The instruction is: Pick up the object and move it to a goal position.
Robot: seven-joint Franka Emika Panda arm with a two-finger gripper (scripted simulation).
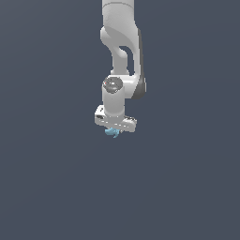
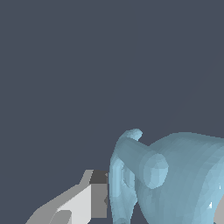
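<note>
One small blue piece held under the hand

One white Panda arm (image 1: 119,51) hangs down from the top of the exterior view against a plain dark slate background. Its wrist points straight down, and the gripper (image 1: 114,131) sits at the lower end, with the flat white bar of the hand lying crosswise and a little tilted, its end toward the exterior view's left being higher.

Directly beneath that bar, the object (image 1: 112,132) shows as a tiny light-blue, lumpy, curved bit, far smaller than the hand above it. It touches the underside of the gripper, and nothing is visible under it but the flat background.

The wrist view brings the same object (image 2: 175,175) very close. It fills the lower corner as a rounded pale-blue body with a short stubby knob and a thin curved arm bending off it. One white finger (image 2: 81,203) with a dark grey pad at its tip presses against the thin curved arm. The other finger is only a sliver at the frame's edge on the far side of the piece. The jaws look closed upon the object, with the piece sitting between them.
</note>
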